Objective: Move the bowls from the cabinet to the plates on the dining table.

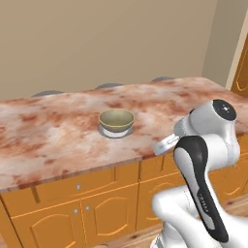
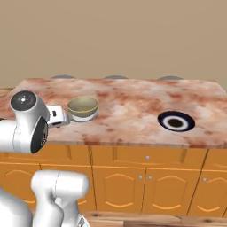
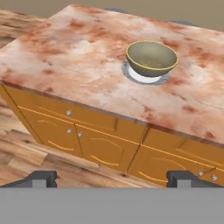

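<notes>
Our gripper (image 3: 111, 179) is wide open and holds nothing. In the hand view its two dark tips stand far apart at the bottom, with only floor and cupboard doors between them. We hang in the air, in front of the dining table (image 1: 58, 140) and off its edge.

One bowl (image 1: 116, 120) is on the table. It sits upright on the pale plate (image 1: 116, 132), and a bit of white plate peeks out around its bottom. From the right side we see the same bowl (image 2: 82, 106) on its plate, near our arm. From the hand it shows too, the bowl (image 3: 152, 57) resting on the pale plate (image 3: 144, 75).

The dark plate (image 2: 176, 122), with its white ring, lies farther along the table, well apart from the bowl. Nothing is on it.

So we think half the job is done. One bowl is on a plate. One more bowl is left to bring, and we think it goes on the dark plate. That bowl must come from the cabinet.

We can read no words, labels or brand names on anything but our own arm.
</notes>
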{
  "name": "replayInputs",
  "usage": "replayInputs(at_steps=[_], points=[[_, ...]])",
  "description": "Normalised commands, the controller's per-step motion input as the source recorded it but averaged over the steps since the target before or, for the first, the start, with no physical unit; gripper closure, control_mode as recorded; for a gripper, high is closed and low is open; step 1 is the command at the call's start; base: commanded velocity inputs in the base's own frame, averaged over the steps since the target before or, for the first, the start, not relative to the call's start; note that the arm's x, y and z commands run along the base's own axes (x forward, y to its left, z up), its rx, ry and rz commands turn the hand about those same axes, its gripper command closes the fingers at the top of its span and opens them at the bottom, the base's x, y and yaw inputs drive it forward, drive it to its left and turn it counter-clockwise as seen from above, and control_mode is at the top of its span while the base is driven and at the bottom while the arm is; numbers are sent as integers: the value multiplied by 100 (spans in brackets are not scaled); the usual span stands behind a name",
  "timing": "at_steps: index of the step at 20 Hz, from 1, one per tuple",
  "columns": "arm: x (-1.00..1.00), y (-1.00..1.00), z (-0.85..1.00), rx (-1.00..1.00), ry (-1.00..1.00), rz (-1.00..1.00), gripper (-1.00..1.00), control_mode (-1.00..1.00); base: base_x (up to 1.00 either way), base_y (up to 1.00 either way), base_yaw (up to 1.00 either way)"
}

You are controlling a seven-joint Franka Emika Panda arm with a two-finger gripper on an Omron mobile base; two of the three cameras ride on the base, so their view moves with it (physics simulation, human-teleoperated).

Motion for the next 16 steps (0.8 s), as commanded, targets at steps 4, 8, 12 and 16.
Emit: replayInputs(at_steps=[4, 8, 12, 16], points=[[0, 0, 0, 0, 0, 0, -100, 100, -19, -68, -1], [0, 0, 0, 0, 0, 0, -100, 100, 0, -95, -4], [0, 0, 0, 0, 0, 0, -100, 100, 0, -100, -4], [0, 0, 0, 0, 0, 0, -100, 100, 0, -100, -5]])
